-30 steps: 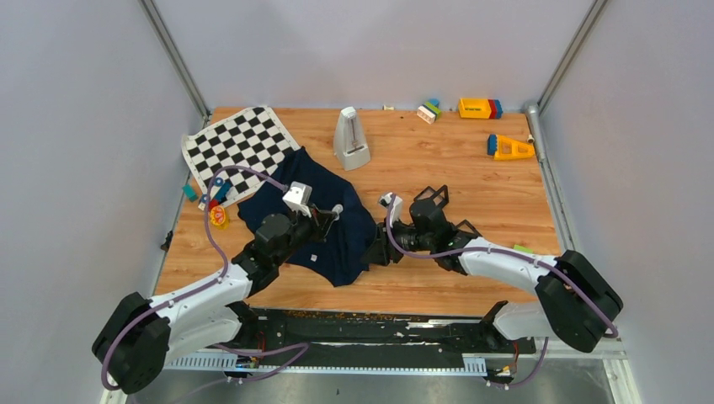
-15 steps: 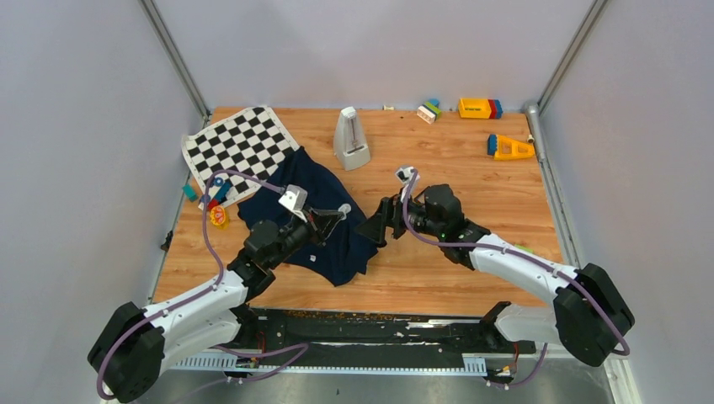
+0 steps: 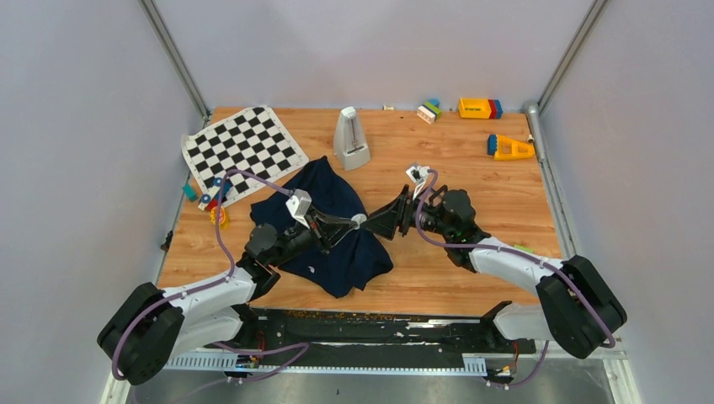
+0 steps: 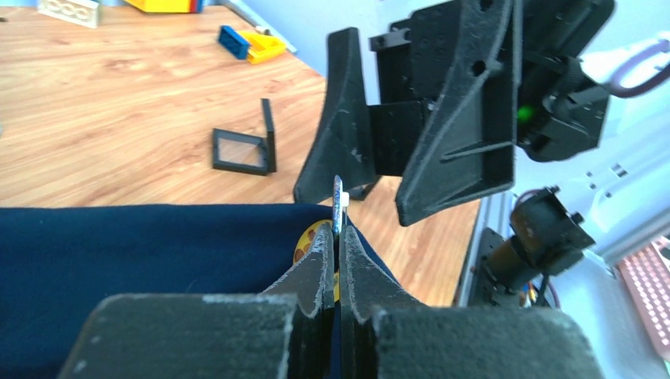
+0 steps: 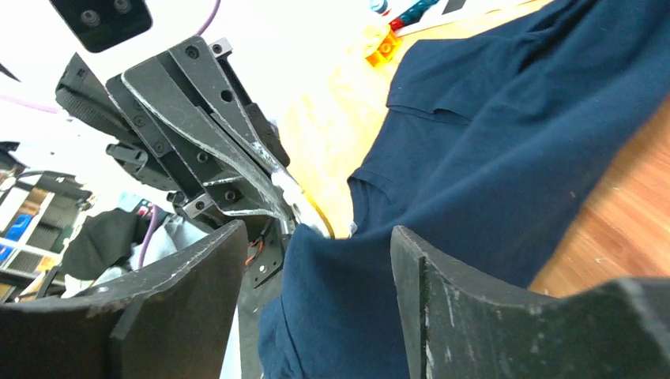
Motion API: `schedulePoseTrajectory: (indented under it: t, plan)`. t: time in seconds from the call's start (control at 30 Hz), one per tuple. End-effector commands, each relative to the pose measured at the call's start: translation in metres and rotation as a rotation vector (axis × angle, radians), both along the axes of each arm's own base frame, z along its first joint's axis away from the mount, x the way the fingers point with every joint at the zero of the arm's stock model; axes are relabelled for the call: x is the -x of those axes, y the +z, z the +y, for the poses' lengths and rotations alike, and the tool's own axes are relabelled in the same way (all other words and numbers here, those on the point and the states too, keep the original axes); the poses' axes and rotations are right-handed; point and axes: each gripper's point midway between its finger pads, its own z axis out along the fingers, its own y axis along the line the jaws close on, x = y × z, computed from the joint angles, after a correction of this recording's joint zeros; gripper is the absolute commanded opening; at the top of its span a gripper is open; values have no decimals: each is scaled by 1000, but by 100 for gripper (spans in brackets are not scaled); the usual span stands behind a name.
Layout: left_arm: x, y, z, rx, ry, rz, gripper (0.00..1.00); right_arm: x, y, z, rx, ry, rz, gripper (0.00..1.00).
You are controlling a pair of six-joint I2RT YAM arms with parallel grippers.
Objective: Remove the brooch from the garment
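Observation:
The dark navy garment (image 3: 337, 240) lies bunched on the wooden table between the two arms. My left gripper (image 3: 352, 224) is shut on the brooch (image 3: 359, 220), a small whitish disc at the cloth's raised right edge. In the left wrist view the brooch (image 4: 337, 201) stands edge-on between the shut fingertips (image 4: 324, 257), with the garment (image 4: 118, 260) below it. My right gripper (image 3: 380, 225) is open and faces the brooch from the right, close to it. In the right wrist view its open gripper (image 5: 318, 233) frames the garment (image 5: 490, 158) and the pale brooch (image 5: 304, 207).
A black-and-white checkered mat (image 3: 244, 145) lies at the back left, with small toys (image 3: 217, 212) by it. A white metronome-shaped object (image 3: 351, 139) stands behind the garment. Coloured blocks (image 3: 480, 108) and a yellow wedge (image 3: 510, 149) lie at the back right. A black square frame (image 4: 245, 148) lies on the wood.
My left gripper has moved right and lifted the brooch, pulling the garment's edge with it. My right gripper has let go of the garment's edge, swung back and turned to face the brooch.

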Motion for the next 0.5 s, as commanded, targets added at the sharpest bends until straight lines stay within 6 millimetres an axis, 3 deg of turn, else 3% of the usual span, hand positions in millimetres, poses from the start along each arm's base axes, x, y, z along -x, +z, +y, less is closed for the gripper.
schedulePoseTrajectory:
  t: [0.0, 0.2, 0.47]
  plan:
    - [20, 37, -12, 78, -139, -116, 0, 11, 19, 5, -73, 90, -64, 64]
    - [17, 35, -10, 67, -123, -113, 0, 20, 19, 1, -110, 133, -77, 51]
    - [19, 38, -8, 70, -117, -127, 0, 24, 18, 0, -115, 159, -72, 46]
